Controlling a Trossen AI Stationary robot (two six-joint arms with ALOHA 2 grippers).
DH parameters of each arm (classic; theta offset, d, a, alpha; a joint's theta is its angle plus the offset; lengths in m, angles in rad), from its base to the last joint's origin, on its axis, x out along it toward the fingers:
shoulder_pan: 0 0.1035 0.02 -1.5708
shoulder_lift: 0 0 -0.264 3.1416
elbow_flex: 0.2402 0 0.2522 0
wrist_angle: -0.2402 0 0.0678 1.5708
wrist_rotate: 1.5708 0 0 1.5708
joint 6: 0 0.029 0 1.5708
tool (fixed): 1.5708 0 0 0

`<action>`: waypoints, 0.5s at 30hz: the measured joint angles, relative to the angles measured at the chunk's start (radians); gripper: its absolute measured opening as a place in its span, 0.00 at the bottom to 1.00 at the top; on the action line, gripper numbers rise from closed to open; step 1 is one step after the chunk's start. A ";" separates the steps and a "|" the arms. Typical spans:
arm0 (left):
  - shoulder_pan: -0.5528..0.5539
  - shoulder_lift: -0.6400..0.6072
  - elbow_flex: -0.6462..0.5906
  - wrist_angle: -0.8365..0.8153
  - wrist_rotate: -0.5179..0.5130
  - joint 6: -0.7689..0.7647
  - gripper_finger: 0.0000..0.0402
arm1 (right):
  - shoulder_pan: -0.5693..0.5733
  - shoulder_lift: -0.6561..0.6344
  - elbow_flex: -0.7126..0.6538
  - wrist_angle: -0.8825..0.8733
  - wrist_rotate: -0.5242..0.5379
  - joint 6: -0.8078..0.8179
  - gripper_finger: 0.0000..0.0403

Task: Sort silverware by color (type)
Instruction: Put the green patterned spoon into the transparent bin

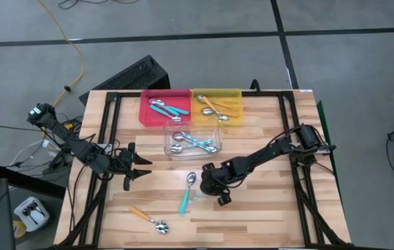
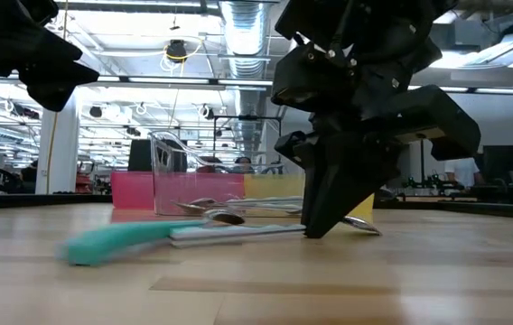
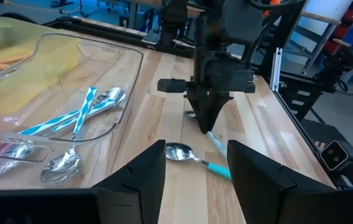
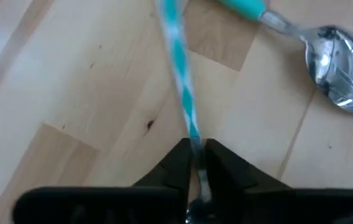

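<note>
The right hand (image 4: 195,163) is pinched shut on a thin striped pale-blue spoon handle (image 4: 181,74) low on the bench (image 1: 266,208), beside the teal spoon (image 1: 185,197). The grip looks narrow, so the spoon may pivot or slip on lifting. The left hand (image 1: 139,169) waits open.

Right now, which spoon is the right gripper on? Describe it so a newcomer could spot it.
Start at the clear tray mid-table, then look just in front of it, where two spoons lie by the right gripper. It pinches the striped spoon: blue-and-white handle, unlike the solid teal spoon beside it.
</note>
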 joint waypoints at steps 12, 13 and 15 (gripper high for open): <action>0.000 0.000 0.000 -0.003 -0.007 -0.007 0.39 | 0.014 0.001 -0.001 0.002 0.020 0.079 0.06; 0.000 0.000 0.000 -0.003 -0.011 -0.007 0.39 | 0.018 0.001 -0.001 0.004 0.026 0.082 0.06; 0.000 0.000 0.000 -0.003 -0.018 -0.007 0.39 | 0.024 0.001 -0.001 0.012 0.038 0.091 0.06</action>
